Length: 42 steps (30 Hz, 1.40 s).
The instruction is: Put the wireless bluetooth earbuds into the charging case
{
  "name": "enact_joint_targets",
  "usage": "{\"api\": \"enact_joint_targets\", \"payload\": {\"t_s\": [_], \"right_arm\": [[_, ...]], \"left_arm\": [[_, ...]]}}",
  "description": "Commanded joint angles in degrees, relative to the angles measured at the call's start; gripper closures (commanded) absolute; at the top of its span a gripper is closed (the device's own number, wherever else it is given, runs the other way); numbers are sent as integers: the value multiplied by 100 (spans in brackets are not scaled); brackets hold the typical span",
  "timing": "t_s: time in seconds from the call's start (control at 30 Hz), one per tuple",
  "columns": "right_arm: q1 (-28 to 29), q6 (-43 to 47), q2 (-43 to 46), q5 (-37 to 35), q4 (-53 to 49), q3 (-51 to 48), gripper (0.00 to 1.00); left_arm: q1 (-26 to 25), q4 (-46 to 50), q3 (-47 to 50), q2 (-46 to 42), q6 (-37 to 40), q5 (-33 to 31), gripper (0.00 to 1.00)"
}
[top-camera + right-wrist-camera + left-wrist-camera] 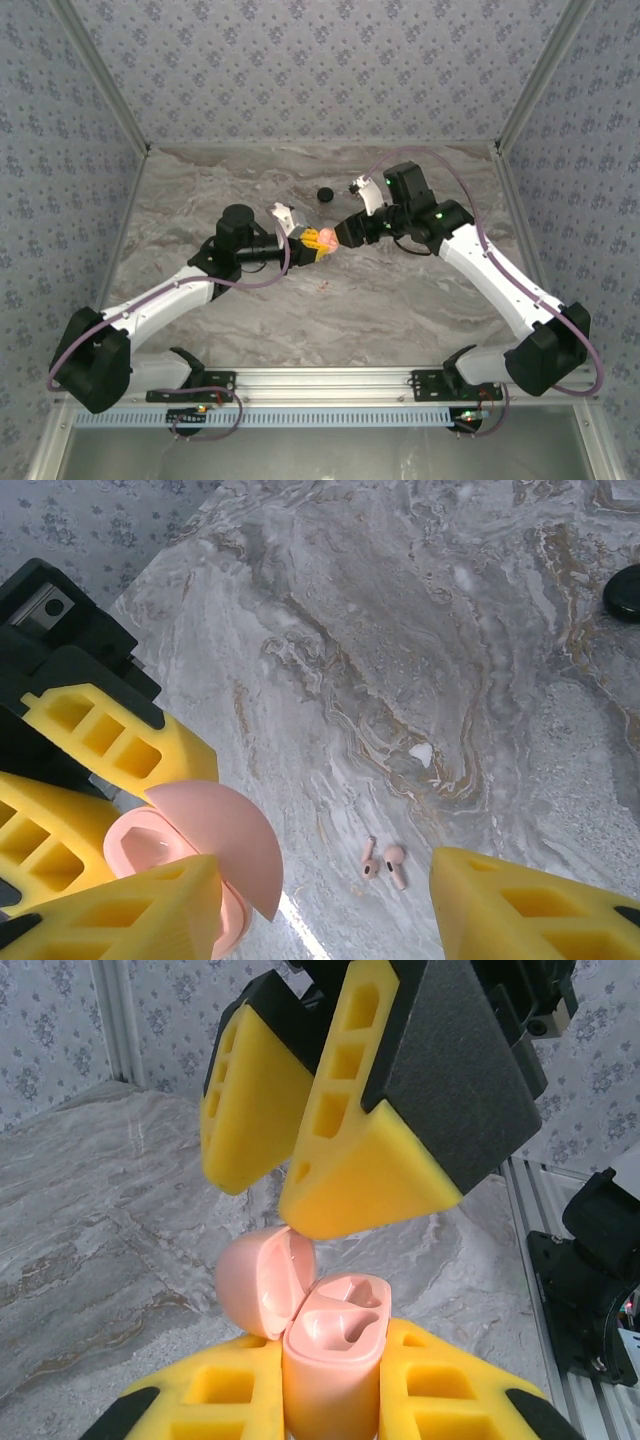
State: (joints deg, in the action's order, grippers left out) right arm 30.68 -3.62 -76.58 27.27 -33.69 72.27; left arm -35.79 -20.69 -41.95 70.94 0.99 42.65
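My left gripper (333, 1360) is shut on the salmon-pink charging case (335, 1345), held upright above the table. Its lid (262, 1278) is swung open to the left, and both moulded wells are empty. My right gripper (320, 880) hangs open just above the case, with one yellow finger (150, 905) against the lid's (225, 845) rim. In the top view the two grippers meet at the case (324, 238) in mid-table. Two tiny earbuds (382, 860) lie side by side on the marble below. They are pink with short stems.
A black round puck (324, 194) sits on the table behind the grippers, at the upper right edge (625, 590) of the right wrist view. A small white fleck (421, 752) lies near the earbuds. Patterned walls enclose the marble table on three sides.
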Motion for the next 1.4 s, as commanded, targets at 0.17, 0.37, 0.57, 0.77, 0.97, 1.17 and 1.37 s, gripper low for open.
{"api": "enact_joint_targets", "payload": {"t_s": [0.17,0.37,0.57,0.77,0.97,1.17,1.37], "right_arm": [[54,88,-190,-108,-197,180,42],[76,102,-193,-178,-230,217,42],[78,151,-117,-161,-261,209,41],[85,177,-67,-100,-256,162,41],[111,251,-168,36,-313,153,40],[125,256,-298,-11,-314,156,40],[138,325,-423,243,-348,203,43]], "left_arm": [[-103,-470,-225,-168,103,484,88],[-95,-419,-256,-78,-6,143,89],[-102,-323,-252,51,-71,-265,89],[-98,-242,-305,118,-86,-376,89],[-99,-324,-302,96,-112,-193,89],[-99,-453,-310,50,-155,266,89],[-102,-482,-327,-11,-169,510,90]]}}
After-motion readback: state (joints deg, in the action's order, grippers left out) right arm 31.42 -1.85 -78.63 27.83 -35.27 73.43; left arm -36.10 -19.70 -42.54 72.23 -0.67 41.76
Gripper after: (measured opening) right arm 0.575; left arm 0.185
